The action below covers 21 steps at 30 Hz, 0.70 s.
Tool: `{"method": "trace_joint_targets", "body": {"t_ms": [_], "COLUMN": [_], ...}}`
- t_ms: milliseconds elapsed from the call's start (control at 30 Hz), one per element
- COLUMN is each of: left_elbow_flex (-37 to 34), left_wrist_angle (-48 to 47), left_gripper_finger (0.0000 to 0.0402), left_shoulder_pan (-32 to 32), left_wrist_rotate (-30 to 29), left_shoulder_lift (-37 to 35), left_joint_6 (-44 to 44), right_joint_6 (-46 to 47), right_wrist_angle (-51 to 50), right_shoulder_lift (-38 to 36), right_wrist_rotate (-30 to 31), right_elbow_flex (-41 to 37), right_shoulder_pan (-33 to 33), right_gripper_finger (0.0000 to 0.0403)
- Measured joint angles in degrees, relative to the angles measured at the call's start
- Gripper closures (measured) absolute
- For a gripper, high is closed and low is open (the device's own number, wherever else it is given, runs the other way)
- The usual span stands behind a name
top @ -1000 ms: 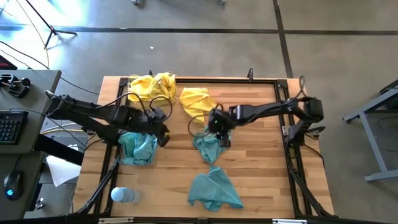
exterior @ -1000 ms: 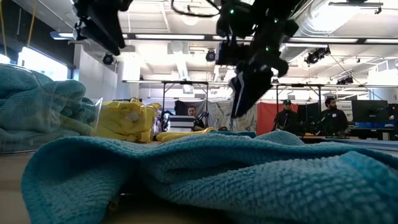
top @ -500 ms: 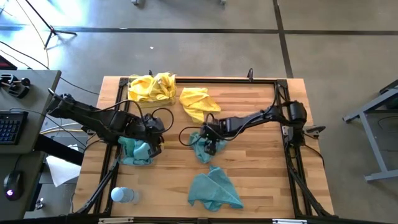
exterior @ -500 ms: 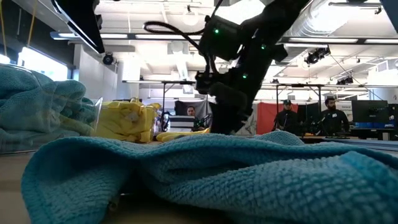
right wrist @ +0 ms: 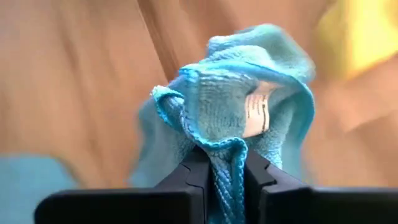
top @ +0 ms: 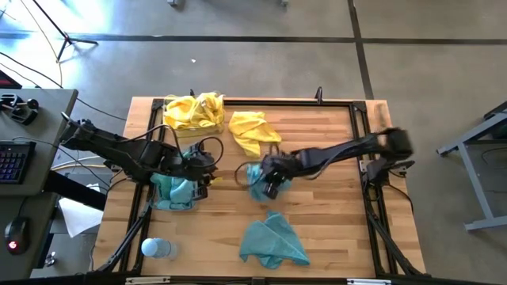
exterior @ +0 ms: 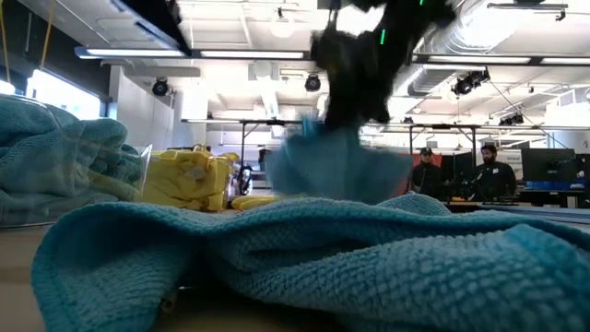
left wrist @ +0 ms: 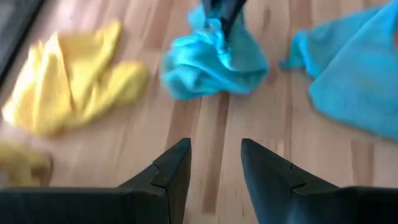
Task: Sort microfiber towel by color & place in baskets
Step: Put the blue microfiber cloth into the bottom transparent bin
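My right gripper is shut on a teal microfiber towel at the middle of the table, which also shows bunched in the left wrist view. My left gripper stands open and holds nothing, beside the left basket of teal towels. A second teal towel lies flat near the front edge. A loose yellow towel lies on the wood next to the far basket of yellow towels. My right gripper pinches a bunched fold with a hemmed edge of the teal towel between its two fingers. It comes at the towel slanting down from the table's right. The towel bulges beyond the fingertips, its white tag showing. Whether its lower part still touches the table I cannot tell.
A pale blue bottle lies at the near left corner. A black metal frame runs around the table's edges. Bare wood lies right of the middle. People stand in the room behind.
My right gripper has come down onto the middle teal towel and taken hold of it. The towel has been gathered into a bunch and now rises with the gripper in the low view, a little toward the table's left. My left gripper has shifted slightly toward the near edge.
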Motion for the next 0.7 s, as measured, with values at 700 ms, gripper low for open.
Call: {"method": "trace_joint_targets", "body": {"t_ms": [700], "left_elbow_flex": [3.84], "left_wrist_angle": [39.2], "left_gripper_finger": [0.0271], "left_shoulder_pan": [9.64], "left_wrist_rotate": [7.01], "left_shoulder_lift": [9.81], "left_joint_6": [11.66], "right_joint_6": [-21.08], "right_wrist_angle": [12.96], "right_shoulder_lift": [-18.19], "right_wrist_rotate": [9.83], "right_elbow_flex": [0.13], "right_shoulder_pan": [2.74], "right_gripper_finger": [0.0397]}}
